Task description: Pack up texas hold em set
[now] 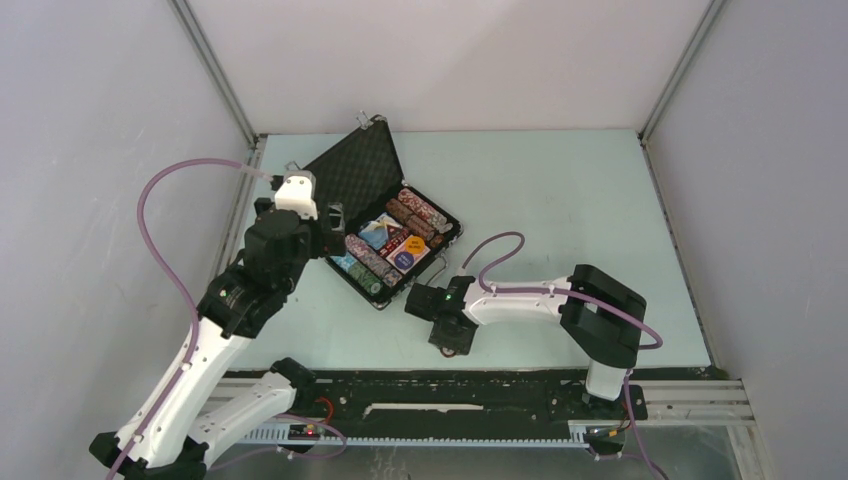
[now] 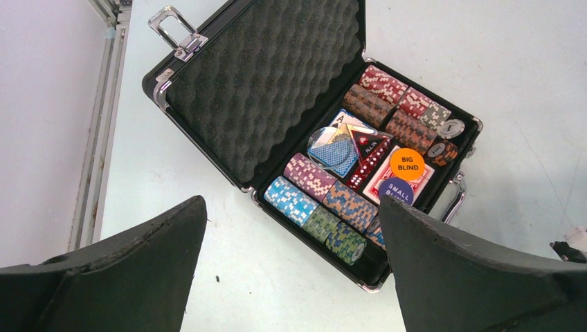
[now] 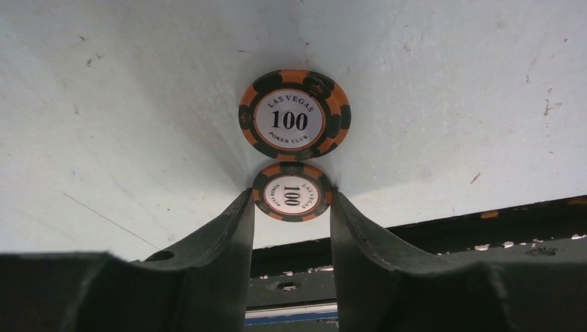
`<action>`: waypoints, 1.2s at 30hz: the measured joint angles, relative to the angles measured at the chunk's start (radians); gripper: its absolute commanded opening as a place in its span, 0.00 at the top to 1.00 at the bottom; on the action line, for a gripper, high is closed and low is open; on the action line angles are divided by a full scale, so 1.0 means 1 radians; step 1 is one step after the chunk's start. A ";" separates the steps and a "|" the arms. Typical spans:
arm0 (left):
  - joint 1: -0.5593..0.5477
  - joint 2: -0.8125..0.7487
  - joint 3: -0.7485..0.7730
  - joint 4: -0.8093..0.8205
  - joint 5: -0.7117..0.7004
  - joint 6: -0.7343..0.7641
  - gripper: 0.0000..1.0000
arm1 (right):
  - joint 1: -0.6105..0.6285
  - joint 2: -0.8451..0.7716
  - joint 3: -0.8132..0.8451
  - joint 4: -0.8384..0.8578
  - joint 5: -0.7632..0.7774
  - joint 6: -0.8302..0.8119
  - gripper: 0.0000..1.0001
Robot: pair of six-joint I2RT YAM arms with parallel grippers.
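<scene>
While the left end effector (image 2: 291, 202) hangs wide open and empty, the black case (image 2: 263, 83) lies open on the desk (image 1: 560, 200) at its 3 o'clock, chip rows (image 2: 346, 207) inside. At the case's 5 o'clock, the right end effector (image 3: 291, 198) pinches an orange 100 chip (image 3: 291, 192); a second chip (image 3: 295, 115) lies at its 12 o'clock.

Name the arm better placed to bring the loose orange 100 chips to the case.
Right. The right gripper pinches one 100 chip; the second chip lies just beyond it. The left gripper hangs open by the case, away from both.
</scene>
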 measured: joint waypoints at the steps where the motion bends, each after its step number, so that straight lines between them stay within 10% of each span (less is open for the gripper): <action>1: 0.000 0.000 0.000 0.000 0.000 0.000 0.00 | 0.000 0.000 0.000 0.000 0.000 0.001 0.57; 22: 0.000 0.000 0.000 0.000 0.005 0.000 0.00 | 0.007 -0.016 0.088 -0.043 0.058 -0.005 0.59; 36: 0.000 0.019 -0.002 0.012 0.021 -0.003 0.00 | -0.064 -0.110 0.088 -0.030 0.100 -0.250 0.38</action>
